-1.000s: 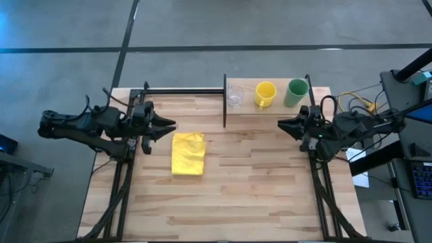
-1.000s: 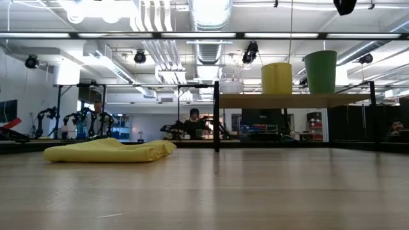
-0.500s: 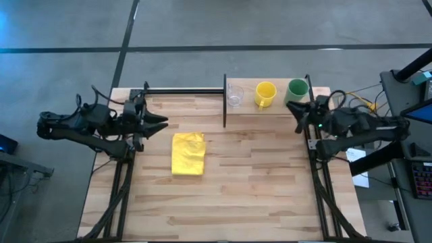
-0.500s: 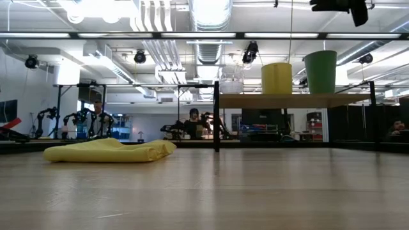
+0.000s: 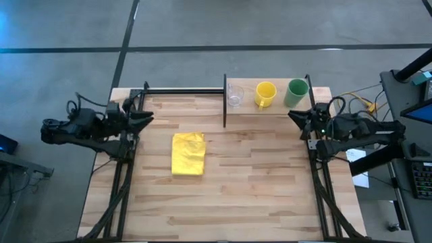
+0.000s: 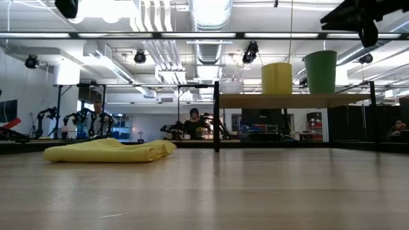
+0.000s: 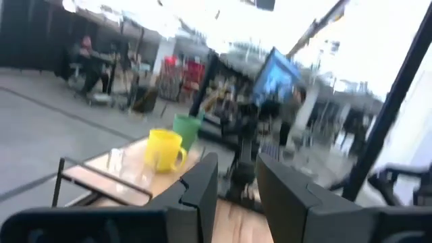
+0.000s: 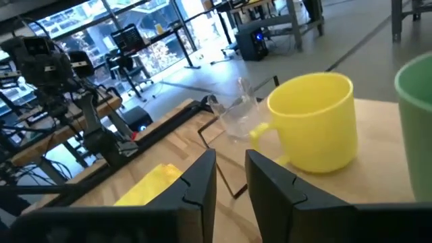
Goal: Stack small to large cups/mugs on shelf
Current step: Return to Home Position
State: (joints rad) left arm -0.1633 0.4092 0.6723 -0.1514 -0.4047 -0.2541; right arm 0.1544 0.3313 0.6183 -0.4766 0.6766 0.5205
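**Light-wood shelf: three vessels in a row**

The clear cup (image 5: 234,95), yellow mug (image 5: 265,94) and green cup (image 5: 296,92) stood side by side on the shelf (image 5: 277,110) at the table's (image 5: 256,189) far edge. The left gripper (image 5: 148,115) hung above the table's left edge. The right gripper (image 5: 293,114) was just beside the shelf's right end. Both were empty, fingers slightly parted. A yellow cloth (image 5: 187,153) lay on the table.

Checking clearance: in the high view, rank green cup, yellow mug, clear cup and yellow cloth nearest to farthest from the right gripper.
From the right gripper, beside the shelf's right end:
1. green cup, shelf's right end
2. yellow mug, shelf middle
3. clear cup, shelf's left end
4. yellow cloth, on the tabletop, left of centre
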